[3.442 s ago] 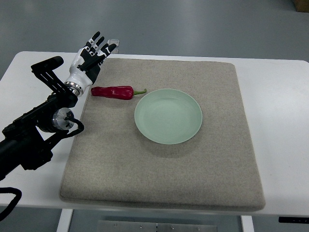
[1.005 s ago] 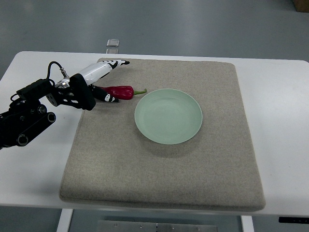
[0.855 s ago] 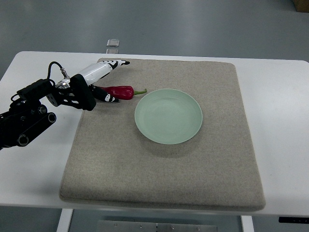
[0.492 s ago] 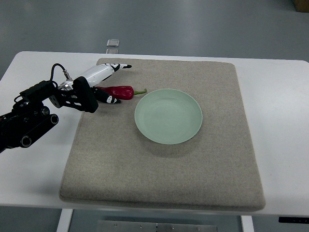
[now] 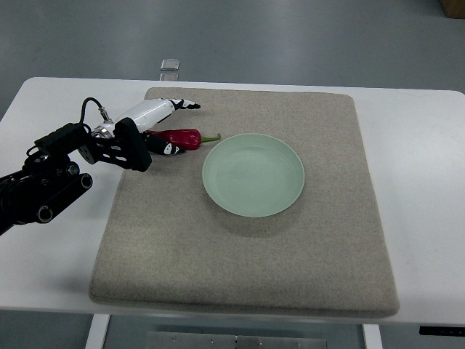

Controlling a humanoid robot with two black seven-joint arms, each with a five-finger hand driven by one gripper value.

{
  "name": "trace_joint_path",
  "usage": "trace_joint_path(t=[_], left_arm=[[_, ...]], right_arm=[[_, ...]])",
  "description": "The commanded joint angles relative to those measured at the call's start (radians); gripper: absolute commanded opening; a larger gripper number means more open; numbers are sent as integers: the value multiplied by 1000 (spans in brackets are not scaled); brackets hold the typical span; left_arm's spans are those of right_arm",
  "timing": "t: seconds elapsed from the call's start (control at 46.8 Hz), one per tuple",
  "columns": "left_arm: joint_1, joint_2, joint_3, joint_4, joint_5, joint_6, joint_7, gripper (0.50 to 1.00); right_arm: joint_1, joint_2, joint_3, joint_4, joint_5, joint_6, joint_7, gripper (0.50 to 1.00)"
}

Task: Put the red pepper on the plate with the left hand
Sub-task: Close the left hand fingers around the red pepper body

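Left robot hand (image 5: 161, 125), entered from the left edge of the top view: white-shelled, black-tipped, laid low over the far-left part of the grey mat (image 5: 305, 276), with the forearm and black wrist housing trailing back over the white desk (image 5: 43, 276). Fingers: the long ones (image 5: 178, 105) point up and to the right beyond the far side of the pepper, while a black-and-white thumb tip (image 5: 168, 149) sits against its near side; the digits bracket the fruit's blunt end, but whether they actually press on it cannot be told from this angle. Red pepper (image 5: 182, 138): lying flat on the mat, not lifted, its left end tucked into the robot hand. Long axis: roughly left to right, running straight out from the palm; green stem at the far tip, pointing away from the robot hand. Plate (image 5: 253, 174): pale green, empty, just beyond the stem tip, to the right of the robot hand and slightly nearer the robot; stem and rim are close but appear apart. Judged bearing for the coming carry: a short rightward travel along the pepper's own axis. Right robot hand: not shown, so the left is the only one within reach.
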Motion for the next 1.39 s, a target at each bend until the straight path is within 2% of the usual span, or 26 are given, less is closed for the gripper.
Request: trace_joint_path(t=[0.0, 0.577, 0.706, 1.24, 1.368], left_arm=[[1, -1, 1, 3, 0, 1, 0, 864], [1, -1, 1, 1, 22, 3, -2, 851], [1, -1, 1, 3, 22, 3, -2, 825], [1, -7, 42, 4, 20, 31, -12, 825], [1, -7, 42, 6, 20, 32, -11, 797]], right_arm=[[0, 0, 0, 0, 0, -1, 0, 928], [0, 0, 0, 0, 0, -1, 0, 928], [0, 0, 0, 0, 0, -1, 0, 928], [0, 0, 0, 0, 0, 1, 0, 928], [0, 0, 0, 0, 0, 1, 0, 928]])
